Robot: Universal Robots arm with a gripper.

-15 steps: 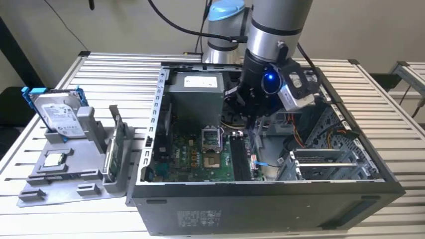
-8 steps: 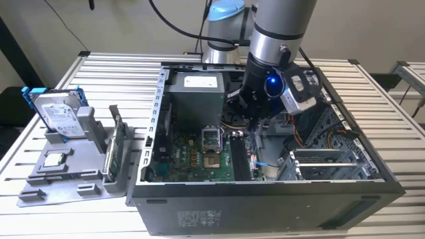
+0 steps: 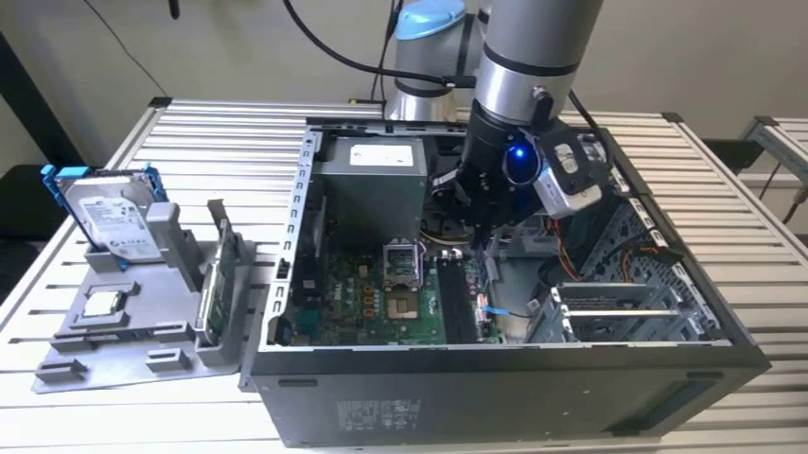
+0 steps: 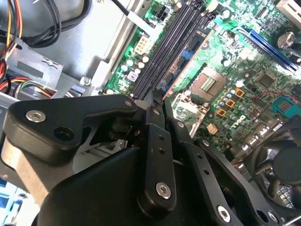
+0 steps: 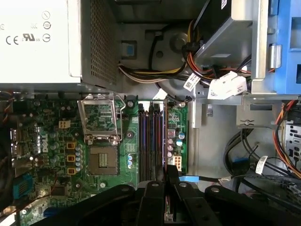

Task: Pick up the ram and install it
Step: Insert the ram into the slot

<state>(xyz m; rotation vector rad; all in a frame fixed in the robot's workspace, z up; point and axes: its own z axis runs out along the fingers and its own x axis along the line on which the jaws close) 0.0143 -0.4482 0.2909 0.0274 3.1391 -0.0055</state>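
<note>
The gripper hangs inside the open computer case, over the part of the memory slots that lies towards the power supply. Its black fingers are drawn together on a thin dark strip seen edge-on. I take that strip to be the ram, though so little of it shows that I cannot be sure.

To seat it well, the stick's long edge should run parallel to one slot and sit centred over it, notch matched to the key, and the slot's end latches should be open. The push should go straight down and even along the length. A tilt would jam one end against the slot wall.

The slots are long, narrow black plastic channels, side by side near the motherboard edge, beside the square metal-framed processor socket. The board is green and glossy, studded with small round capacitors. The case walls are dull grey sheet steel, and bundled coloured cables lie by the power supply's perforated side. The fingers are matt black links with bright screw heads
</note>
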